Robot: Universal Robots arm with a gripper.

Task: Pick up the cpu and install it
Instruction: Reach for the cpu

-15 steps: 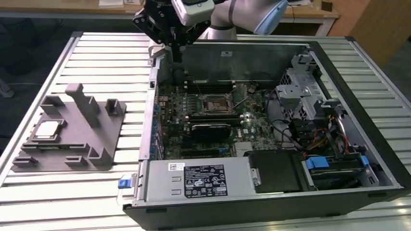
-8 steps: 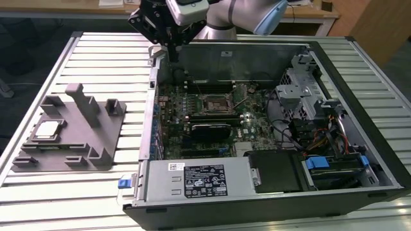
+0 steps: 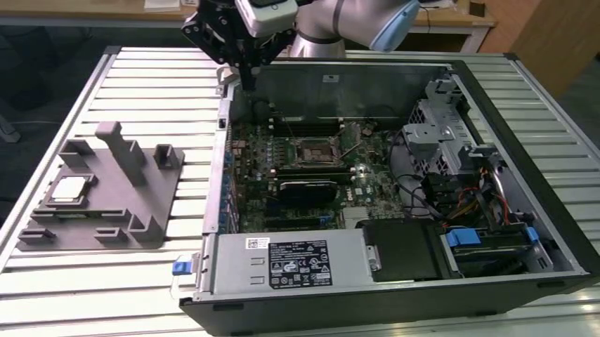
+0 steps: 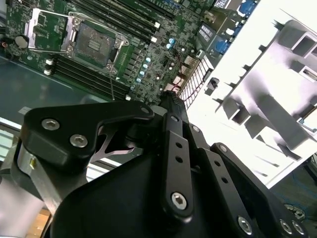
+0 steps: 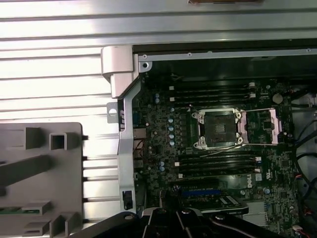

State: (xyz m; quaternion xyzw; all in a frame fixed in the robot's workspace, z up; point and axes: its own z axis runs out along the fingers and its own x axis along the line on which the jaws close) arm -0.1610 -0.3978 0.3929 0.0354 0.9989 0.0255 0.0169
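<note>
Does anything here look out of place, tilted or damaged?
Nothing stands out. The cpu lies flat on the grey block, and the socket on the motherboard stands open and empty.

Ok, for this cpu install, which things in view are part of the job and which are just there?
Part of the job: cpu, lying on the grey block; open socket inside the case; gripper, jaws shut and empty, over the case's rim.
Just there: power supply, drive cage, cables.
</note>
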